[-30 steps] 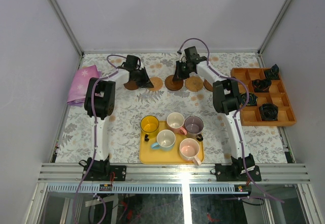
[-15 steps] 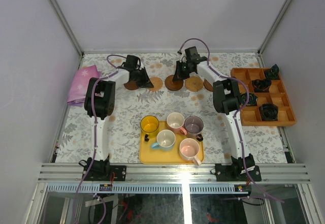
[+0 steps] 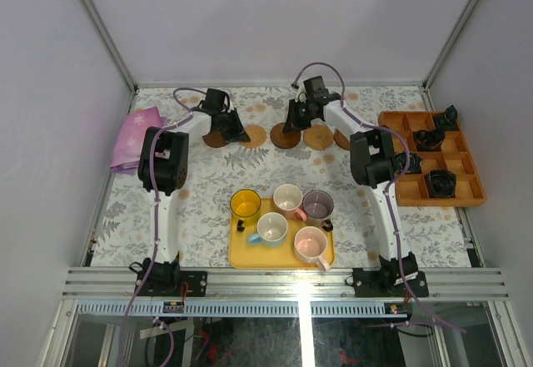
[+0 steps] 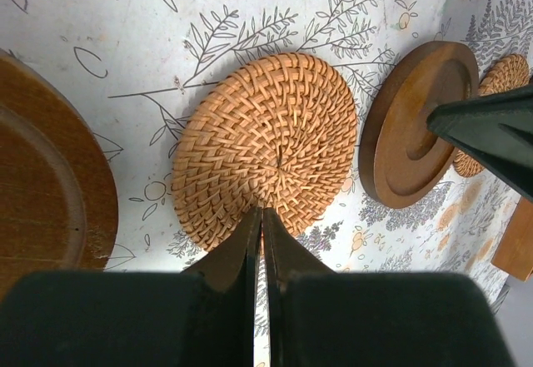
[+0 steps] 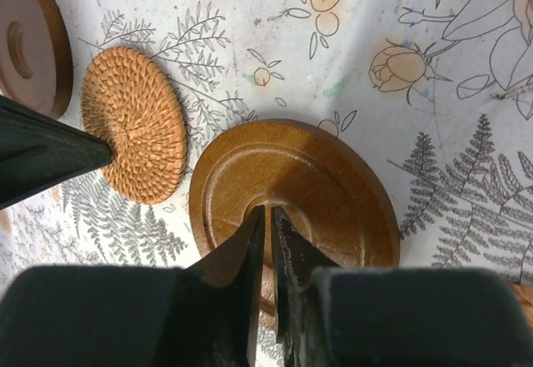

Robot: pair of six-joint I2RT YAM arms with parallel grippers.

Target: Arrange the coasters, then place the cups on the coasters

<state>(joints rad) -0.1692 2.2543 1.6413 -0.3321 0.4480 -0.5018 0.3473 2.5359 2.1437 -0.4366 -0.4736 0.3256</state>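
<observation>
Flowered tablecloth [image 3: 208, 209] from above: five coasters [image 3: 317, 137] line the far side at 12 o'clock with both your arms reaching over them, while the cups [image 3: 271, 228] wait on the yellow tray [image 3: 240, 257] at 6 o'clock.

Left wrist: your left gripper [image 4: 262, 215], fingers pressed together on nothing, has its tips at the near rim of a woven coaster [image 4: 266, 138] lying dead ahead at 12 o'clock. A brown coaster [image 4: 412, 130] sits apart at 3 o'clock.

Right wrist: your right gripper [image 5: 265, 213], fingers all but together and clamping nothing, hangs over that brown coaster's middle. This looks the nearer arm for it.
</observation>
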